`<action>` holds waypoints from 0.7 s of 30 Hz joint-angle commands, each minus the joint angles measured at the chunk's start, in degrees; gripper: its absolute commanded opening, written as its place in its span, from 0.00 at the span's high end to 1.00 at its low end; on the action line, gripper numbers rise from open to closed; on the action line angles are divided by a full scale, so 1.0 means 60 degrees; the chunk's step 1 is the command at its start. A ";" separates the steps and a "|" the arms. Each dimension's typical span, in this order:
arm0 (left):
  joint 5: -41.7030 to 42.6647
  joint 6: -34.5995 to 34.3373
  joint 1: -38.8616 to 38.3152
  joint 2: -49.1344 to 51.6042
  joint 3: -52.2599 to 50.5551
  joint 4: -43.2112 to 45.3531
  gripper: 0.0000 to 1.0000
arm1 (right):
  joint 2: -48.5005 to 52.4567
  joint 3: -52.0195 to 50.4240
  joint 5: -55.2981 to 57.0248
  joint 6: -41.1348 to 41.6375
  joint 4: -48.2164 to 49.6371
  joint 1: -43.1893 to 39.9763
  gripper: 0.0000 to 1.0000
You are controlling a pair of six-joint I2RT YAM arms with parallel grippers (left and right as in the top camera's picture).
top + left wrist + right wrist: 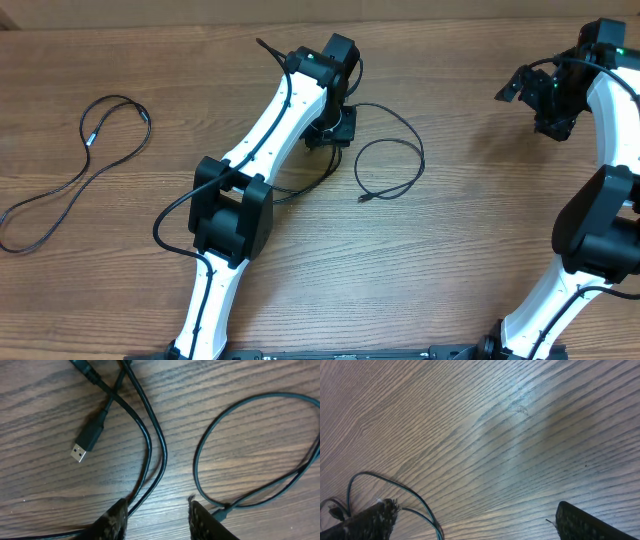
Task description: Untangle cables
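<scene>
cables: two groups on the tabletop (450,270). The lone cable (90,165) lies in a loose figure-eight near the left edge, well apart from the rest, so it reads as already sorted. The crossed cables (150,455) sit mid-tabletop, nearer the far edge, under the left arm.
crossing: in the left wrist view a strand ending in a USB plug (86,442) crosses two strands running side by side. The plug lies flat, free end.
loop: an open loop (392,168) spreads from the crossing toward the right edge, with a small plug end (363,199) on its near side.
left pincer: (157,517) low over the crossing, jaws apart with a gap wider than the cords. The paired strands run in beside one finger (116,519); nothing is clamped.
why there: likely because the crossing is the only tangle left.
right pincer: (475,522) spread wide and empty over bare wood near the far right corner. Probably kept clear of the work.
next: my guess is to take one strand only and draw it away from the crossing.
risk: the paired strands sit tight together, so it is easy to catch both.
</scene>
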 commanded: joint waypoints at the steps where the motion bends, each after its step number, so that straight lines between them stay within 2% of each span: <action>1: -0.0382 -0.0433 -0.0098 0.0051 0.0036 0.0066 0.58 | -0.0025 0.0106 0.0066 0.0029 0.0022 -0.0025 0.00; 4: -0.0641 -0.0641 -0.0157 0.0098 0.0036 0.0117 0.46 | -0.0025 0.0106 0.0066 0.0029 0.0022 -0.0025 0.00; 8: -0.0637 -0.0637 -0.0215 0.0204 -0.0055 0.0463 0.38 | -0.0025 0.0106 0.0066 0.0029 0.0018 -0.0025 0.00; 9: -0.0550 -0.0637 -0.0215 0.0270 -0.0058 0.0681 0.28 | -0.0025 0.0106 0.0066 0.0029 0.0022 -0.0025 0.00; 14: -0.0586 -0.0630 -0.0215 0.0514 -0.0058 0.0758 0.30 | -0.0025 0.0106 0.0066 0.0029 0.0022 -0.0025 0.00; 16: -0.0568 -0.0641 -0.0211 0.0725 -0.0058 0.0801 0.35 | -0.0025 0.0106 0.0066 0.0029 0.0018 -0.0025 0.00; 21: -0.0561 -0.0820 -0.0211 0.1355 -0.0058 0.0816 0.36 | -0.0025 0.0106 0.0066 0.0029 0.0022 -0.0025 0.00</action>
